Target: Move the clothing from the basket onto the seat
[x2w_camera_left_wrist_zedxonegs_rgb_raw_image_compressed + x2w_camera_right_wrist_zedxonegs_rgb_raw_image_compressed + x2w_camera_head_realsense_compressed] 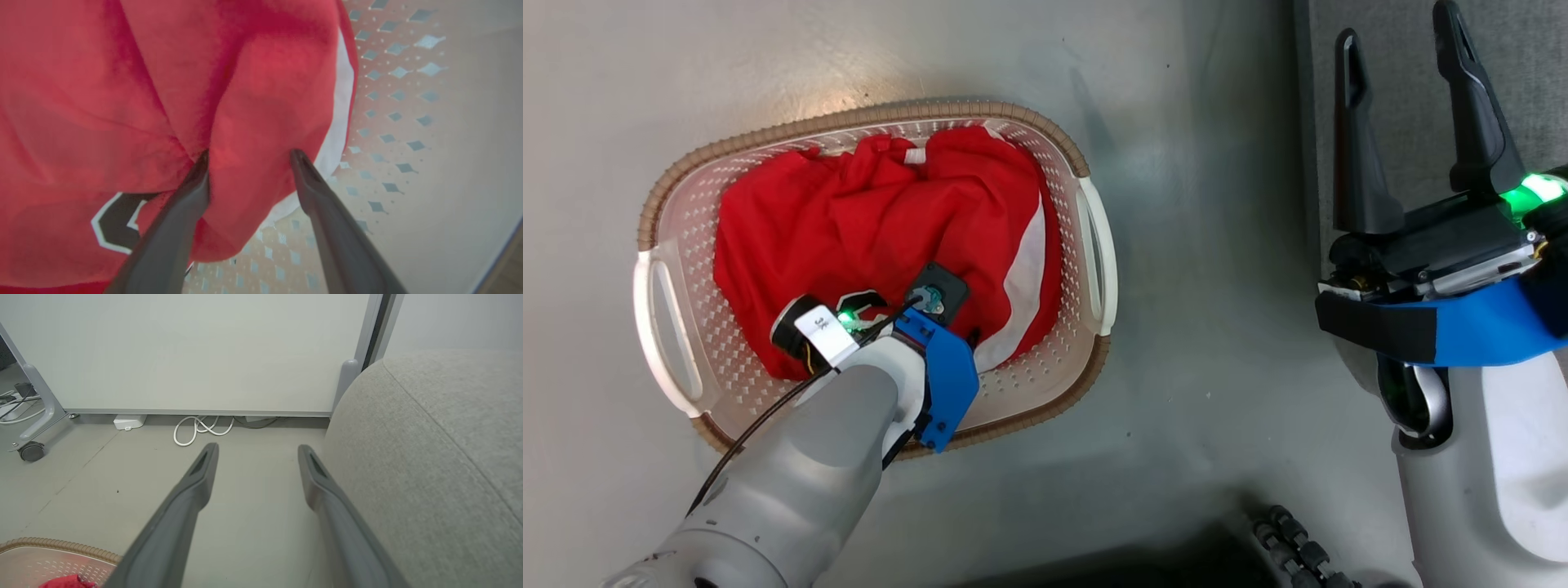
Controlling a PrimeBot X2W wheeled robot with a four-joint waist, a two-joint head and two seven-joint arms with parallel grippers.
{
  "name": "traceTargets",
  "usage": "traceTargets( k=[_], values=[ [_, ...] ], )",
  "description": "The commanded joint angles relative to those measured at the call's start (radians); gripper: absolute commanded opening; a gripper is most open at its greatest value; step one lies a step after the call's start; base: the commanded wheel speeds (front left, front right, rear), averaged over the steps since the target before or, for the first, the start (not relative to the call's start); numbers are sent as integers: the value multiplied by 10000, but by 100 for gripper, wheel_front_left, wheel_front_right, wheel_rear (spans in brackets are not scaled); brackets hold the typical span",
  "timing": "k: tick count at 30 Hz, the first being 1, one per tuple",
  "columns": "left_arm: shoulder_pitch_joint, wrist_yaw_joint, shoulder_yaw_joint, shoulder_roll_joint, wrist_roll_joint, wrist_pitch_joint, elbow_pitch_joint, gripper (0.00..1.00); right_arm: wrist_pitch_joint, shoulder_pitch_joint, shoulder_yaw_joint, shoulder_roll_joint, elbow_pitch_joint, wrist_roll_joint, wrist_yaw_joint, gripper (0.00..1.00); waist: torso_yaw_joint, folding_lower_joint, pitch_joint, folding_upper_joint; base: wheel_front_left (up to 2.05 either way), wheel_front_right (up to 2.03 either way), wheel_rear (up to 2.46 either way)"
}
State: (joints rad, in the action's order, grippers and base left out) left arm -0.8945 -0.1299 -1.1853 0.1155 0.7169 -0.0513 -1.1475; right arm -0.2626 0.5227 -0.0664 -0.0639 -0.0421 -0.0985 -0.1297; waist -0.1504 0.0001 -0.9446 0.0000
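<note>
Down by the near rim of the basket [768, 135], the left gripper [249, 157] stands with fingers spread either side of a fold of the clothing [882, 220], not clenched on it; the red heap with white trim covers most of the basket's bottom, a black-and-white numeral showing beside one finger; the basket sits on the floor [1217, 327], near the seat [429, 457]; the right gripper [1396, 24] hovers at the seat's edge, fingers released and empty.

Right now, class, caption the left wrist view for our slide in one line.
Left gripper, fingers apart, straddling a fold of red clothing in the perforated basket.
</note>
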Motion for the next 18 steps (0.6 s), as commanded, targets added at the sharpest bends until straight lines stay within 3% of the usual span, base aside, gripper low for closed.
traceTargets(
  k=[1, 7, 8, 9, 18],
  values=[
    [-261, -4, -141, 34, 165, 55, 33, 100, -35, 126, -9, -26, -94, -8, -19, 100, -48, -1, -183, 0, 0, 0, 0],
    [-479, -4, -610, -38, 428, -6, -25, 100, -35, 195, -45, 19, -154, -89, -19, 100, -139, -1, -404, 0, 0, 0, 0],
    [-517, -4, -669, -56, 465, 5, -42, 47, -35, 200, -33, 24, -152, -97, -19, 100, -148, -1, -420, 0, 0, 0, 0],
    [-589, -4, -724, -61, 413, 88, -45, 2, -35, 206, -25, 34, -151, -113, -19, 100, -154, -1, -428, 0, 0, 0, 0],
    [-434, -4, -926, -167, 548, 310, 53, 0, -35, 233, 1, 18, -3, -128, -16, 100, 39, -1, -99, 0, 0, 0, 0]
  ],
)
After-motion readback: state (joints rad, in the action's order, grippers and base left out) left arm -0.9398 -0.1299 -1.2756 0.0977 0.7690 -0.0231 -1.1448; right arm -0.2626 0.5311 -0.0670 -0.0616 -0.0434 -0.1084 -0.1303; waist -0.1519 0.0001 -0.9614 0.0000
